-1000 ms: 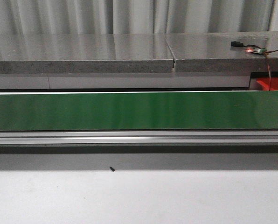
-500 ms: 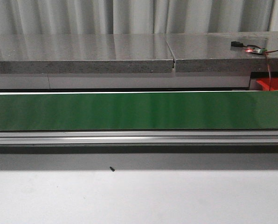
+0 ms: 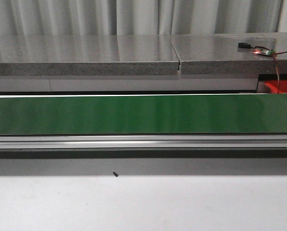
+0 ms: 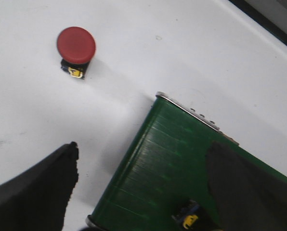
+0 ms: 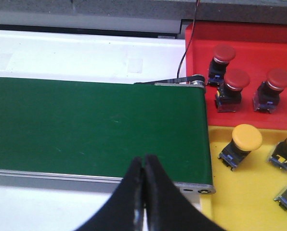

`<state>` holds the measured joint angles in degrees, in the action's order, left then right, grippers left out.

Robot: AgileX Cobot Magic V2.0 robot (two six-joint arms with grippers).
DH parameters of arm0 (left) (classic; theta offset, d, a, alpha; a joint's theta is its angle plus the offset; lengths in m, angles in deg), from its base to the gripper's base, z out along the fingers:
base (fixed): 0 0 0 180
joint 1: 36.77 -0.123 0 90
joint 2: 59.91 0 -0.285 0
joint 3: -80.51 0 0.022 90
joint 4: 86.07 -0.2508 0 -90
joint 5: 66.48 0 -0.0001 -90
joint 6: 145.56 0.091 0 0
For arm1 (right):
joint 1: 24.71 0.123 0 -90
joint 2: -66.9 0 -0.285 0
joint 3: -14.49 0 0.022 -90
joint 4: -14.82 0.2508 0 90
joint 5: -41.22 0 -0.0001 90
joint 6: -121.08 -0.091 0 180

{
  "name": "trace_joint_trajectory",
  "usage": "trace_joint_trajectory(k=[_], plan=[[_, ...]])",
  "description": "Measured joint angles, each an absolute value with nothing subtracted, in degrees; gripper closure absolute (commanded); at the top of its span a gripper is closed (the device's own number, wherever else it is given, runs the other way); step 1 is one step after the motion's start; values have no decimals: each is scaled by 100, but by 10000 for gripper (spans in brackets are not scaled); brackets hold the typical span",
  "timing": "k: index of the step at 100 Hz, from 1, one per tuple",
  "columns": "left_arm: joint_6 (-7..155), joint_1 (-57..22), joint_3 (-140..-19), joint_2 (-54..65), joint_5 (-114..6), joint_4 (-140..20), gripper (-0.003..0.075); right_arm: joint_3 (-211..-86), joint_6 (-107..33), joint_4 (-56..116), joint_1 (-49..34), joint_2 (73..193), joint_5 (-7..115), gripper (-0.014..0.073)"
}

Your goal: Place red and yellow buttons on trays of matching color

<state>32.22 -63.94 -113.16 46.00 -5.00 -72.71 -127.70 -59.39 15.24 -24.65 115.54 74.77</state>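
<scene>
Front view: green belt (image 3: 143,114) runs with its long axis from 9 to 3 o'clock across the frame, bare, with a grey stone ledge (image 3: 85,55) behind it and the white worktop (image 3: 143,202) in front; neither arm shows here. A corner of the red tray (image 3: 284,86) peeks out at the belt's 3 o'clock end, beneath a small circuit board with a lit red LED (image 3: 261,51). Right wrist view: right gripper (image 5: 142,183) hangs over the near edge of the belt (image 5: 95,130), close to its end, fingers pressed together with nothing between them. Just beyond the belt end sits the red tray (image 5: 196,48), carrying three red buttons (image 5: 236,82), all standing roughly upright, caps up. The yellow tray (image 5: 215,192) adjoins the red one along one straight edge; it carries yellow buttons (image 5: 246,137), the clearest one tilted, cap toward the red tray and body away from it; the others are cut by the frame. Left wrist view: left gripper (image 4: 141,178) spread wide, one finger (image 4: 42,178) over the worktop (image 4: 191,53), the other over the belt end (image 4: 163,163). A lone red button (image 4: 76,46) stands upright on the worktop, well apart from the belt, cap up. A small yellow-and-blue part (image 4: 189,219) lies on the belt by one finger; too little shows to identify it.
</scene>
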Motion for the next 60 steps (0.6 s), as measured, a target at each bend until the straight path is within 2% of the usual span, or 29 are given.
trace_joint_trajectory(k=[23, 60], plan=[[3222, -6680, -11340, 4857, -511, -7271, 183, -12770, -5939, 1524, -2465, 11554, 7477, 660], [3222, -6692, -11350, 5709, -956, -7334, 183, -12770, -5939, 1524, -2465, 11554, 7477, 660]])
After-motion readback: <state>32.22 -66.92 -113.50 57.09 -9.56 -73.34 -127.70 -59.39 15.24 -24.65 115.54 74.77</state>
